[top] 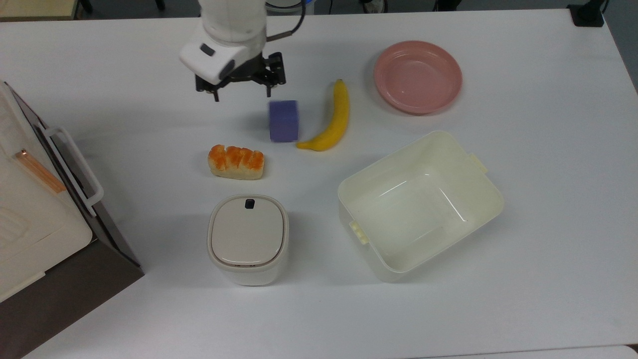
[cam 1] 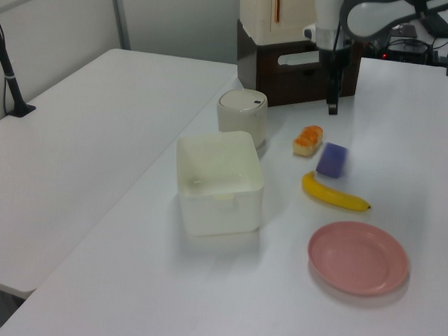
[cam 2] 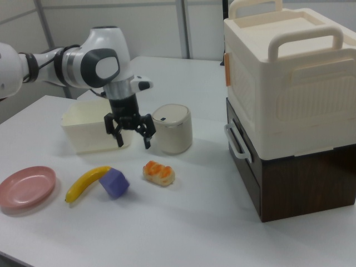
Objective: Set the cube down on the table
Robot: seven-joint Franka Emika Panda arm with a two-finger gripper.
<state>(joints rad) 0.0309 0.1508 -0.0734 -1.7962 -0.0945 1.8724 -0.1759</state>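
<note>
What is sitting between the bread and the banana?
The cube lies on the table between the bread and the banana, right beside the banana's lower end in the top view; the right view shows the same.

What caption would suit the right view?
Open gripper above the table; purple cube rests between banana and bread.
</note>
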